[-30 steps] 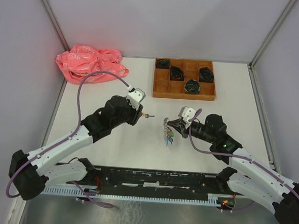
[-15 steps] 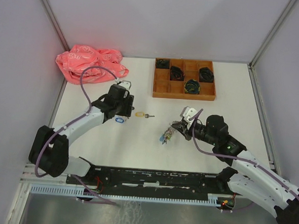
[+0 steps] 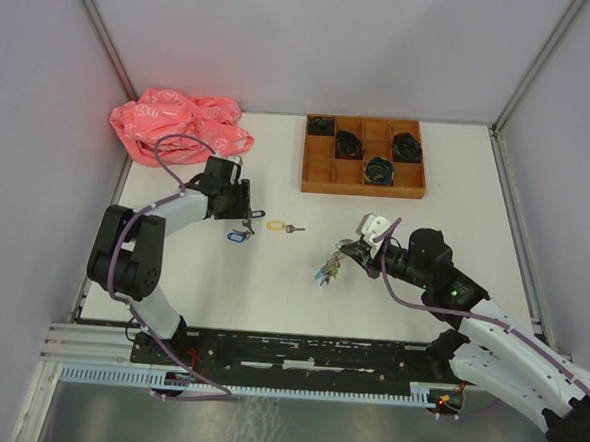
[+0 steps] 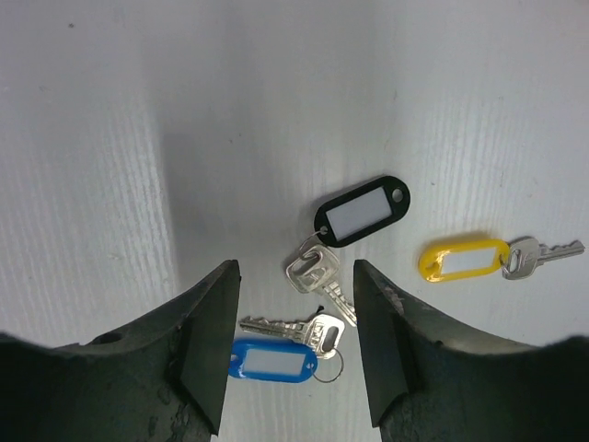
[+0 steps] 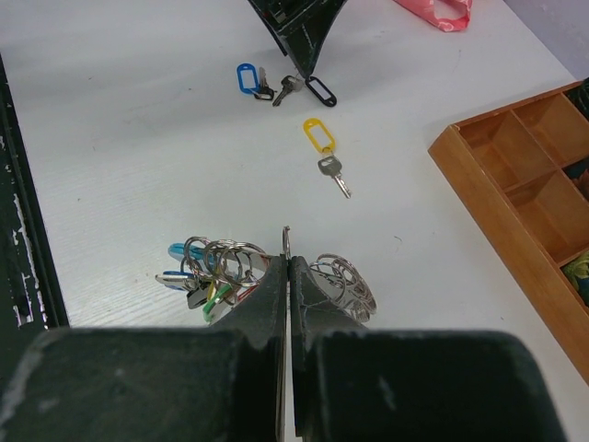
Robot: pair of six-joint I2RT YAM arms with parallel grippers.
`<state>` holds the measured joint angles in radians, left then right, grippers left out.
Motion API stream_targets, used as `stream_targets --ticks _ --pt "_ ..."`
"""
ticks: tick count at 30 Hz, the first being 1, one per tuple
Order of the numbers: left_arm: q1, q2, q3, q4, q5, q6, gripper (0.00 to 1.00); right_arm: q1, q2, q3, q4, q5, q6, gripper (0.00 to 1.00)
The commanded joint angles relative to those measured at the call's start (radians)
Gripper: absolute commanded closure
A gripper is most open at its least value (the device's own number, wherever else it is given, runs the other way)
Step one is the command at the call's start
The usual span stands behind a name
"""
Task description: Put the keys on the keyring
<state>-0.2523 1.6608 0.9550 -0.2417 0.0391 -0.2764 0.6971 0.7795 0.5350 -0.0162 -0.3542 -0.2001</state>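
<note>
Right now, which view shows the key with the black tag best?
The left wrist view: the key with the black tag lies close and sharp. The right wrist view shows it small and far; the top view barely shows it.

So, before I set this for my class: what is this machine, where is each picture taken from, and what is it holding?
It is a robot with two arms bolted to a table. One picture looks down from above. The other two come from a small camera on each wrist, looking along that arm's jaws. The left arm hovers with open jaws over three loose keys: a black-tagged key, a blue-tagged key and a yellow-tagged key. It holds nothing. The right arm has its jaws shut on a keyring hung with metal rings and small tags. Further back lie a wooden tray with dark bundles and a crumpled pink bag.
</note>
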Motion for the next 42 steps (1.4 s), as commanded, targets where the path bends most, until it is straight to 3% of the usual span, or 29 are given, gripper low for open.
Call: stream_targets --ticks 1,10,26,35,39,42 --pt "0.013 0.051 0.053 0.104 0.109 -0.018 0.42 -0.004 0.002 0.028 0.074 -0.018 -0.01 0.99" --pt "0.013 0.092 0.029 0.117 0.188 -0.052 0.56 -0.005 0.01 0.038 0.056 -0.035 -0.013 0.99" --pt "0.013 -0.001 -0.066 0.149 0.203 -0.109 0.67 -0.005 0.017 0.046 0.053 -0.06 -0.013 0.99" --pt "0.012 0.008 -0.067 0.158 0.211 -0.111 0.81 -0.005 0.023 0.046 0.057 -0.063 -0.011 0.99" --pt "0.011 0.0 -0.065 0.153 0.212 -0.112 0.96 -0.005 0.022 0.046 0.055 -0.066 -0.01 0.99" --pt "0.01 -0.037 -0.061 0.121 0.21 -0.104 0.97 -0.004 0.018 0.045 0.057 -0.065 -0.012 0.99"
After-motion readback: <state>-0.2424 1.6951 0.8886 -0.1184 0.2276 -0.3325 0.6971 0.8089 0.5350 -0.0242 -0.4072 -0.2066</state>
